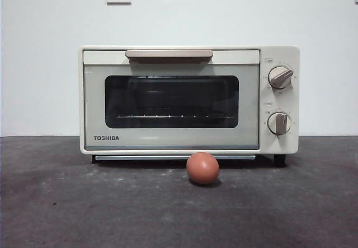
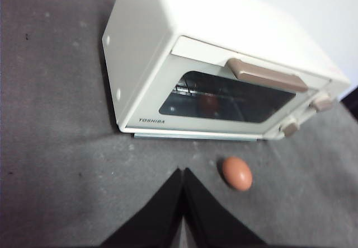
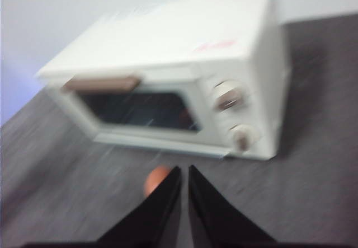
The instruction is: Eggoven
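Both pincers, left gripper (image 2: 183, 172) and right gripper (image 3: 184, 171), hang clenched and empty above the table short of the smooth reddish-brown egg (image 1: 202, 168), lying near the closed cream boxy toaster oven (image 1: 189, 99).

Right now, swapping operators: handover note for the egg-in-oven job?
Left gripper: shut, empty, hanging above the table short of the egg.
Right gripper: nearly shut, empty, also above the table near the egg; its view is blurred.
Egg lies on the dark table just in front of the toaster oven, untouched.
Oven door is closed, handle not gripped.
Done: nothing.
Left: open the door, pick up the egg, put it inside.
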